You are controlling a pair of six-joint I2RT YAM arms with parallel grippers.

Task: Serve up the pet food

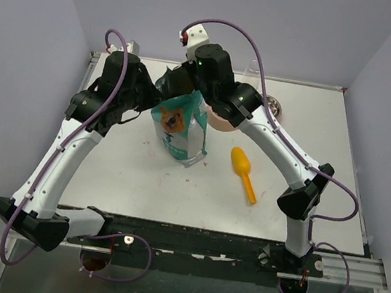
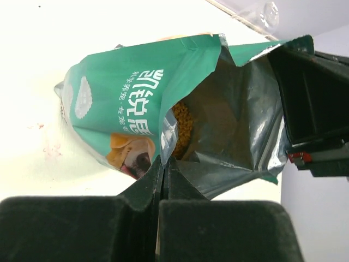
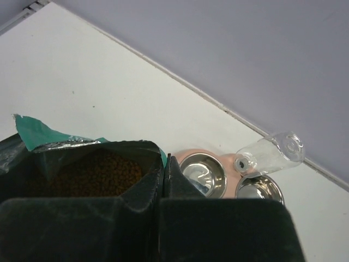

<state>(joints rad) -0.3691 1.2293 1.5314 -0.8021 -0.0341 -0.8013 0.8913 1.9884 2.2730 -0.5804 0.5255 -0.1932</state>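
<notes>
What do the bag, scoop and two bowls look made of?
The bag: likely plastic film, teal print outside, crinkled silvery foil-like lining inside. The scoop: seemingly moulded plastic, uniform orange. The bowls: polished metal, probably steel, with mirror-like glints.

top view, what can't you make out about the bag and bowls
- Top view: both wrists hide the bag mouth and the kibble.
- Top view: the right arm covers most of the pink bowl stand.
- Right wrist view: the right gripper covers the bowls' near parts.
- Left wrist view: foil folds hide how deep the kibble goes.
</notes>
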